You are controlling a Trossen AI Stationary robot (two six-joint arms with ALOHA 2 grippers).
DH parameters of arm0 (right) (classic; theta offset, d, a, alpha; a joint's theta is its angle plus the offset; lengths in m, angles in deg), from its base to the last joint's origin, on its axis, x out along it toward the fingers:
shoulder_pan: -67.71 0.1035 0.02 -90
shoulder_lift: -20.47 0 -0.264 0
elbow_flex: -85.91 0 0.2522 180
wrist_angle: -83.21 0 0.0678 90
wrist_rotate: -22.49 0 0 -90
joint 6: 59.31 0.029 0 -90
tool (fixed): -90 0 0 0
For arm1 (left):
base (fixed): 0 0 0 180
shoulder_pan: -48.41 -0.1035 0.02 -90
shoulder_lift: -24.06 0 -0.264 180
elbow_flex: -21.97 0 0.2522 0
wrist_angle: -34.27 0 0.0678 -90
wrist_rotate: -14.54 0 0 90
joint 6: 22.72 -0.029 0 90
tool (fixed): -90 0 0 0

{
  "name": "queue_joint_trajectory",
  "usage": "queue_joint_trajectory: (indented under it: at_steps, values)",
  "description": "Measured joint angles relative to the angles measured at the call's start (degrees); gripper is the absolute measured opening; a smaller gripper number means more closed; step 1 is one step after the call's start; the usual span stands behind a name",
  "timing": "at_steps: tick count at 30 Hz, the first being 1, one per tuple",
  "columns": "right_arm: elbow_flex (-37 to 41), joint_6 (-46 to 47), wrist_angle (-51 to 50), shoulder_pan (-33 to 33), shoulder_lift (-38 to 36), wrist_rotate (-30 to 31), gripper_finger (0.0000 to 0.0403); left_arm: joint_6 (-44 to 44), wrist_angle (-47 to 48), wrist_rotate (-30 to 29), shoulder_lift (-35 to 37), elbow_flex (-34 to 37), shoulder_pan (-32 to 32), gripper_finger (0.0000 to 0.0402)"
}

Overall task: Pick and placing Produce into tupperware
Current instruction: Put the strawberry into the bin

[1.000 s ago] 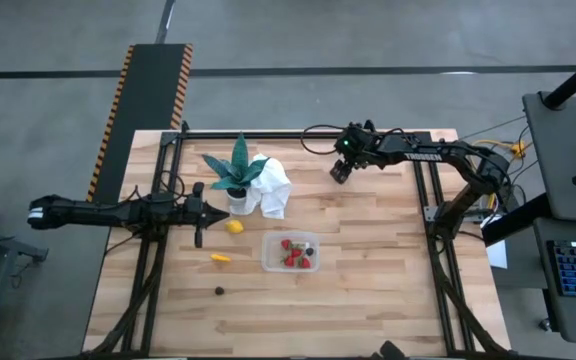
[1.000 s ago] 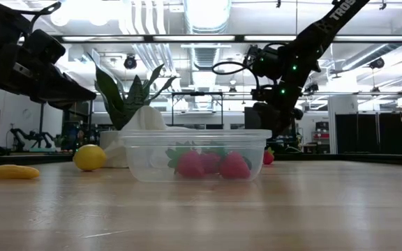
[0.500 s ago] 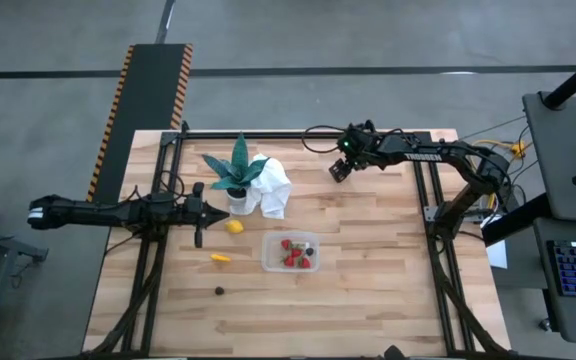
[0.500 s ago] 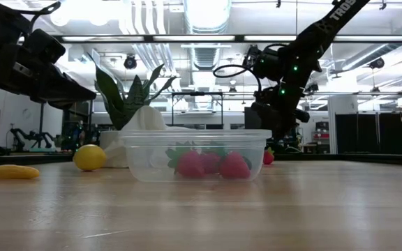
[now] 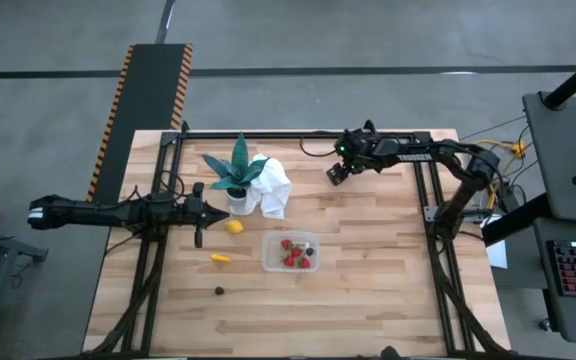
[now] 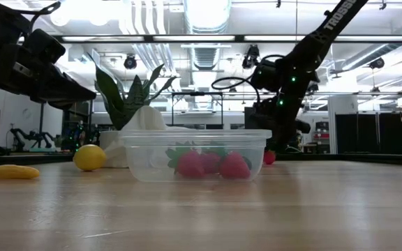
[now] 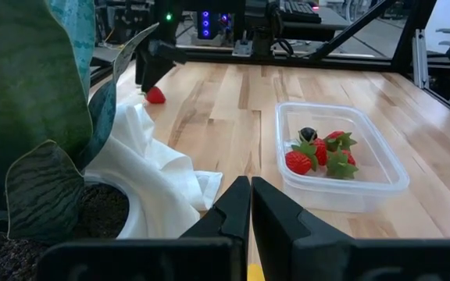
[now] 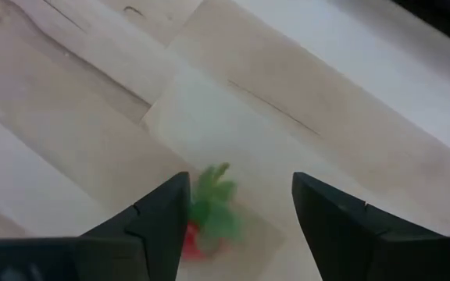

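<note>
- The right gripper [image 8: 237,215] has its fingers [image 8: 158,215] about half open with nothing held; a red strawberry [image 8: 205,218] with green leaves lies on the desk [image 5: 368,270] in the gap between them, nearer one finger, and it is not clear whether it touches.
- In the high view the right gripper [image 5: 337,172] hangs low near the far edge of the desk, toward the right far corner.
- The left gripper [image 7: 250,211] has its fingers pressed together and empty; it sits near the left edge, just beside the potted plant [image 5: 236,172] and white cloth [image 5: 273,188].
- A lemon [image 5: 234,227] lies just ahead of the left fingers, with a yellow-orange piece [image 5: 221,258] and a small dark round piece [image 5: 219,291] nearer the front edge.
- The clear tupperware [image 5: 291,252] stands about mid-desk, well apart from both grippers, holding several strawberries [image 7: 319,152] and a dark round piece [image 7: 308,133].
</note>
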Motion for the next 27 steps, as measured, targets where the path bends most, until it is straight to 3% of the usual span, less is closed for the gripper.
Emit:
queue_joint_trajectory:
  at_steps: [21, 27]
  values:
    - [-0.1, -0.6, -1.0, 0.0, 1.0, -1.9, 0.0219, 0.0, 0.1, 0.0, -0.1, 0.0, 0.0, 0.0000]
    - [-0.1, -0.9, -0.9, 0.0, 1.0, -1.8, 0.0195, 0.0, 0.1, 0.0, -0.1, 0.0, 0.0, 0.0000]
